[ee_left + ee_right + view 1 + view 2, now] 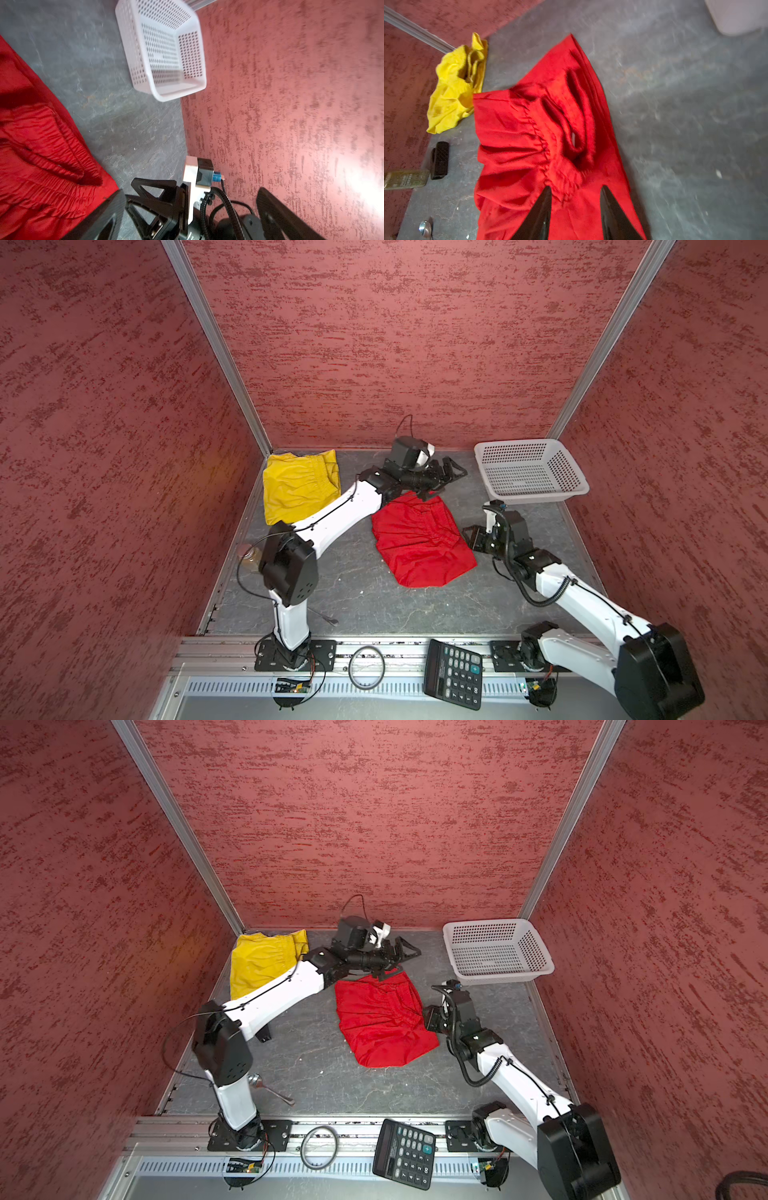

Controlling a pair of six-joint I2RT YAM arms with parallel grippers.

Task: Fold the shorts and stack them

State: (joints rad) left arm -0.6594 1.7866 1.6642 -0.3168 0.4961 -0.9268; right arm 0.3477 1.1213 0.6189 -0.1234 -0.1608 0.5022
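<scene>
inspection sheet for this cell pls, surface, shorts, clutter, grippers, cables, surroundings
surface: grey marbled table, a few white specks.
job's things: yellow shorts in the far left corner; red shorts wrinkled mid-table, apart from them, not stacked.
clutter: white basket in the far right corner; calculator and ring on the front rail; spoon by the left arm's base.
grippers: left gripper open, holding nothing, above the red shorts' far edge; right gripper fingers apart over the red waistband, no grip seen.
cables: corrugated hose loops off the right arm, clear of the cloth.
surroundings: red textured walls on three sides, aluminium posts at the corners.
</scene>
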